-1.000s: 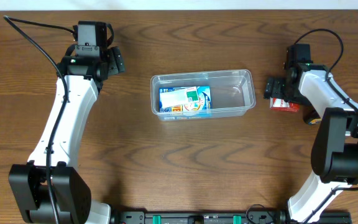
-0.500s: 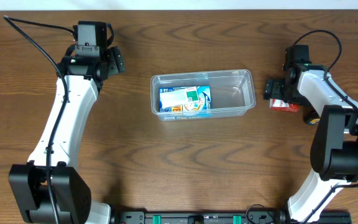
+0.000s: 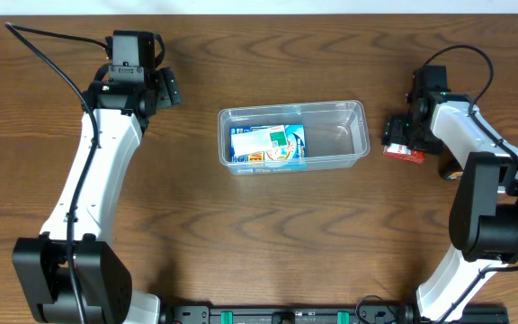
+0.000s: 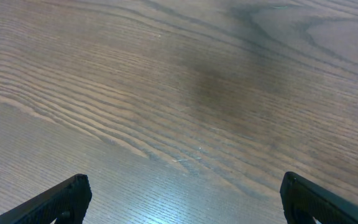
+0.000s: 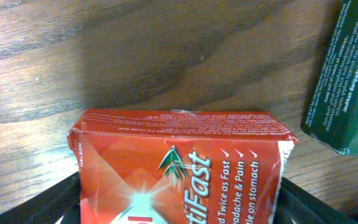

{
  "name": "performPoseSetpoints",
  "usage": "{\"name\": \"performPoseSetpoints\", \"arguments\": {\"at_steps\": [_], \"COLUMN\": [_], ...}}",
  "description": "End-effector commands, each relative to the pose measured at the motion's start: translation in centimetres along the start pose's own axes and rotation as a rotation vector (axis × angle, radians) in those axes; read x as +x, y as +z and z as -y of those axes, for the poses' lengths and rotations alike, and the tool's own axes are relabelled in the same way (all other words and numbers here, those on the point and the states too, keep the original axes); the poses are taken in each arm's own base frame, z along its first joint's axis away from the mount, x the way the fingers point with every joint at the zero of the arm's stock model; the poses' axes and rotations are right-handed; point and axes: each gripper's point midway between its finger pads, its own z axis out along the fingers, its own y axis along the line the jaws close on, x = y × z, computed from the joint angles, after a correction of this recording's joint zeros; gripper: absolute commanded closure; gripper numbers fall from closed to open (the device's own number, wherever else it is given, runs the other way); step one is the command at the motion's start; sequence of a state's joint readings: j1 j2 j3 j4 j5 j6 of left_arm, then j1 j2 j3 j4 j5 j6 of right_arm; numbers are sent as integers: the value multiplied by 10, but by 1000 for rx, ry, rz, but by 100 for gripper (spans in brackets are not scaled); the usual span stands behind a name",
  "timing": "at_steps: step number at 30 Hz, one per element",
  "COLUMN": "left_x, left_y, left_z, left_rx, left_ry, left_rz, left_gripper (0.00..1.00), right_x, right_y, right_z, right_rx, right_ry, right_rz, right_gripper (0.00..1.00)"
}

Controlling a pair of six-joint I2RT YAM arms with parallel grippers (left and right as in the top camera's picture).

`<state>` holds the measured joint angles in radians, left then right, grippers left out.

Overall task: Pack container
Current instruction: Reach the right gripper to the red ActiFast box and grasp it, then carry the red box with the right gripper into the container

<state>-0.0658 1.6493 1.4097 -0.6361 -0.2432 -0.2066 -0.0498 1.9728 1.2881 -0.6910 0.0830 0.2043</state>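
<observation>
The clear plastic container (image 3: 358,135) stands at the table's middle with a blue and white box (image 3: 267,145) lying in its left half. My right gripper (image 3: 405,142) is closing on a small red box (image 3: 403,154), just right of the container; in the right wrist view the red box (image 5: 179,168) fills the space between both fingers. My left gripper (image 3: 162,88) is open and empty at the far left, over bare wood; the left wrist view shows only its fingertips, midway point (image 4: 182,199).
A dark green box (image 5: 347,81) lies on the table right of the red box, seen in the right wrist view. The table's far edge runs along the top of the overhead view.
My right gripper has shifted the red box slightly left toward the container. The left arm has not moved.
</observation>
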Motion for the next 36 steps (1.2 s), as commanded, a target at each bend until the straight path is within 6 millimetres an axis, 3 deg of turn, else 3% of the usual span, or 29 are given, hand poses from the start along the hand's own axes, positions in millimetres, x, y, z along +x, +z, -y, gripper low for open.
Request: {"name": "performPoseSetpoints", "arguments": {"at_steps": [1,6,10,17,22,27,29,36], "left_x": [-6,-6,-6,-6,-6,-6,-6,-6], "left_y": [-8,-8,-8,-8,-8,-8,-8,-8], "left_z": [-5,-5,-5,-5,-5,-5,-5,-5], "left_rx": [-8,-8,-8,-8,-8,-8,-8,-8], "left_ry": [-19,-19,-19,-19,-19,-19,-19,-19], "left_rz": [23,23,23,23,23,23,23,23], "left_gripper": [2,2,2,2,2,2,2,2], "right_x": [2,-1,-15,-38,-42,-33,-27,6], "right_y": [2,-1,-21,-87,-139,-188,-200,-207], "right_z": [-5,-5,-6,-6,-11,-52,-72,-162], "right_rx": [-2,-3,-14,-39,-72,-184,-220,-319], "right_ry": [-4,-10,-7,-9,-18,-101,-134,-280], "right_rz": [-10,1,49,166,259,355,375,382], "right_gripper": [20,22,23,22,21,21,21,20]}}
